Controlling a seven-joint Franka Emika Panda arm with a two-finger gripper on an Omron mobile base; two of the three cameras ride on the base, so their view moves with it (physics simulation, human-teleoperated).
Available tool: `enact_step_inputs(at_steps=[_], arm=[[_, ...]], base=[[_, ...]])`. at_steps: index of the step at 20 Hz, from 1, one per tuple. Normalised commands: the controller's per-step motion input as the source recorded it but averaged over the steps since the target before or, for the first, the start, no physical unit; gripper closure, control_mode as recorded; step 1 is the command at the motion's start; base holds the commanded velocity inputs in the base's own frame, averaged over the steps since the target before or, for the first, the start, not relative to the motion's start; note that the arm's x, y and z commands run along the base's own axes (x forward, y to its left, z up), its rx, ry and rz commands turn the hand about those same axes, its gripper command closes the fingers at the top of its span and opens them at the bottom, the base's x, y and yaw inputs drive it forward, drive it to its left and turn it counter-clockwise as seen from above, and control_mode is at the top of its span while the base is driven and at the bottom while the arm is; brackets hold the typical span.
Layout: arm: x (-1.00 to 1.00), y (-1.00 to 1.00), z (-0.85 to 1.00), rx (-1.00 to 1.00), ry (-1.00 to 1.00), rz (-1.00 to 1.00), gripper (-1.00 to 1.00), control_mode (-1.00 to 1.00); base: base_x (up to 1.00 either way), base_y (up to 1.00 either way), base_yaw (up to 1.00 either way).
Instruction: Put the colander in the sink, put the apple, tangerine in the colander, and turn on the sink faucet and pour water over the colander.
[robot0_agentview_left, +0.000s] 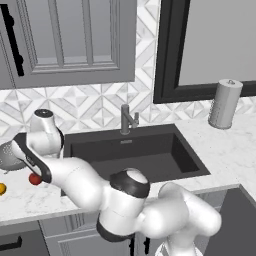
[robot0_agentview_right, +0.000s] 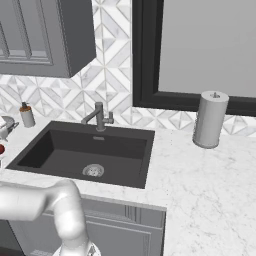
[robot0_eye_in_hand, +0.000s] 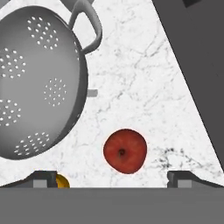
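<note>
Sink (robot0_agentview_right: 50, 150): empty dark basin, well off to the gripper's side; nothing placed in it yet.
Tabletop (robot0_eye_in_hand: 144, 87): white marble, under the gripper.
Colander (robot0_eye_in_hand: 37, 83): on the tabletop beside the gripper, not held, awaiting transfer.
Sink faucet (robot0_agentview_right: 99, 117): behind the basin, no water seen running.
Apple (robot0_eye_in_hand: 125, 151): between the fingertips' lines, ungrasped.
Tangerine (robot0_eye_in_hand: 61, 181): by one fingertip.
Gripper (robot0_eye_in_hand: 112, 178): spread wide, released, empty.
All steps outstanding, by my estimate.

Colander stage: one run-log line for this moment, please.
colander: on counter, outside sink | apple: counter, beside it | tool: open, above apple | faucet: untouched
</note>
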Motion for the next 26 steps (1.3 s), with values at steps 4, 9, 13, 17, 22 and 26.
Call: enact_step_inputs(at_steps=[4,9,13,17,22,26], arm=[[0.33,0.25,-0.01,0.00,0.00,-0.05,-1.00,-1.00],[0.40,0.10,-0.23,-0.02,0.01,-0.04,-1.00,-1.00],[0.56,0.10,-0.30,-0.06,0.05,-0.06,-1.00,-1.00],[0.58,0.24,-0.26,-0.05,0.00,-0.06,-1.00,-1.00],[0.50,0.32,-0.20,-0.04,0.00,-0.07,-1.00,-1.00],[0.41,0.33,-0.22,-0.05,0.00,-0.07,-1.00,-1.00]], base=[[0.00,0.00,0.00],[0.00,0.00,0.00],[0.00,0.00,0.00],[0.00,0.00,0.00],[0.00,0.00,0.00],[0.00,0.00,0.00]])
